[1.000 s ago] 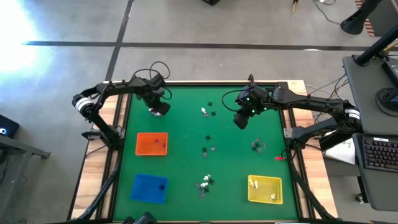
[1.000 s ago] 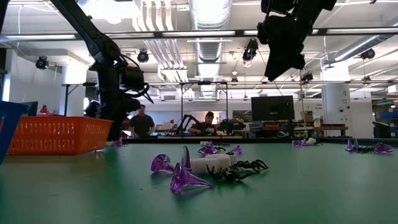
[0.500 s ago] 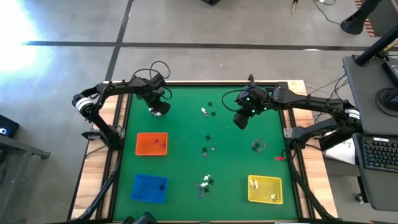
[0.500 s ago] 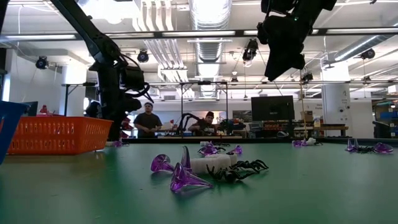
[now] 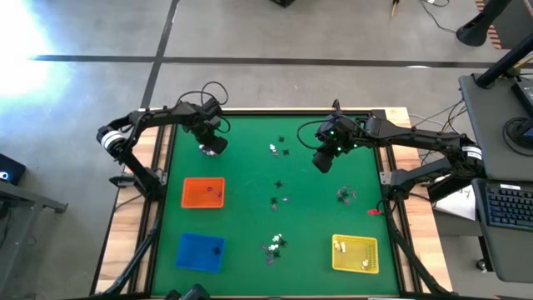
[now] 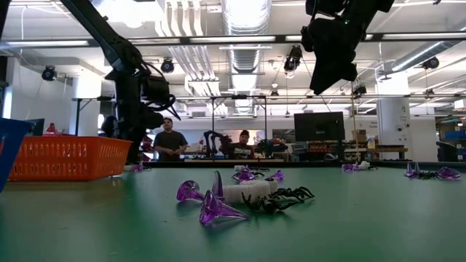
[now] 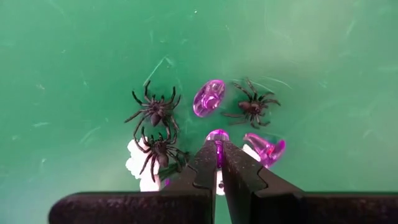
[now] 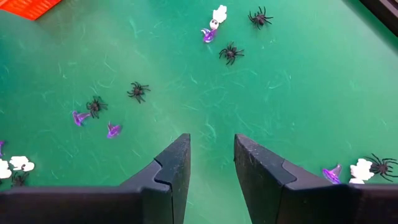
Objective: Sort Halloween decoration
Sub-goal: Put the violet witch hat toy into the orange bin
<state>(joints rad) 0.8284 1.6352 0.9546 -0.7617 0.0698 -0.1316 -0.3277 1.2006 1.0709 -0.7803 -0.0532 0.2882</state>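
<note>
Left wrist view puts the left end effector (image 7: 218,163) low over the green desk (image 7: 74,56), its two dark fingers (image 7: 202,171) drawn together on a small purple trinket (image 7: 217,138) pinched at the tips. Close around that grip lie three black spiders (image 7: 153,110), a purple oval piece (image 7: 208,98), a purple hat-shaped piece (image 7: 266,149) and a white trinket (image 7: 138,168) partly under one spider.

From above, this end effector (image 5: 213,147) sits near the desk's far left corner, beyond the orange tray (image 5: 203,193).

The right end effector (image 8: 212,165) hangs raised above the desk with its fingers (image 8: 171,168) apart and nothing between them; the high view places it (image 5: 322,161) toward the far right of the desk.

Halloween decoration (image 5: 275,244) is scattered in small clusters across the middle and right of the green surface: black spiders, purple hats and white pieces. A few pieces lie in the orange tray, the blue tray (image 5: 200,252) and the yellow tray (image 5: 355,253), which stand along the near half of the desk.

Two people (image 6: 169,142) stand in the room beyond in the low view.
</note>
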